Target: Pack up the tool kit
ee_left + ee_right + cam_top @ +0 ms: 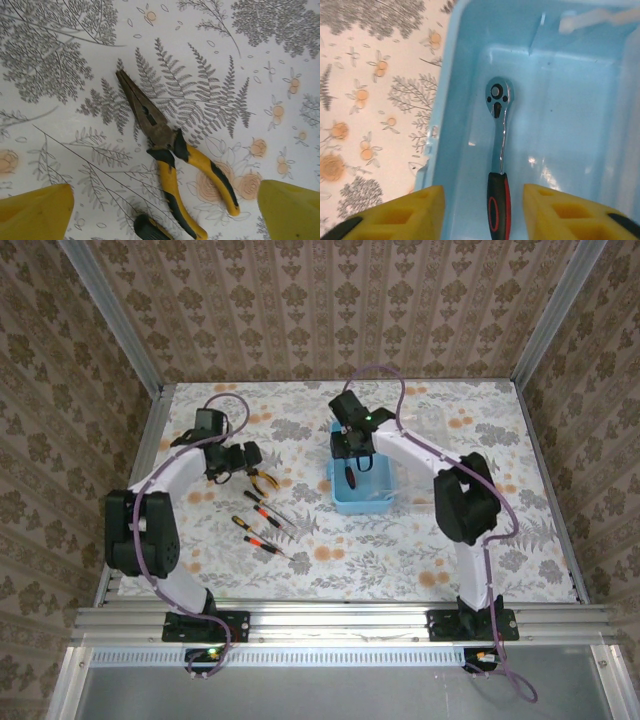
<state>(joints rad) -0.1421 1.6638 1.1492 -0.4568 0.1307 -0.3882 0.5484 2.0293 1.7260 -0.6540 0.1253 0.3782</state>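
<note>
**TOOL KIT PACKING: ONE TOOL IN CASE, REMAINDER LOOSE ON TABLETOP**

Case. Light-blue translucent case [378,502] located right of centre on the floral tabletop [450,540], open at the top. Contains one ratchet wrench [498,125], flat on the case floor and toward the case's left side. Chrome head at one end, red-black grip at the other.

Right end effector [483,212]. Positioned directly above the case, over the grip of the ratchet wrench. Jaws partly apart. Yellow pads [410,215] to either side of the grip, with a visible gap on each side. Holds nothing.

Left end effector [162,210]. Hangs over the tabletop left of centre, above the pliers [167,142]. Jaws spread wide, pads at the two lower corners of the wrist view, well clear of the tool. Holds nothing.

Pliers. Long-nosed, yellow-black handles. Flat on the tabletop, well apart from the case. Nose shut, handles slightly parted.

Screwdrivers [255,500]. Four counted from above, loose on the tabletop on the near side of the pliers, between the left arm and the case. Roughly parallel, apart from one another. Dark handle end [146,229] of one noted just beside the pliers' handles in the left wrist view. Contact between the two not determinable.
</note>
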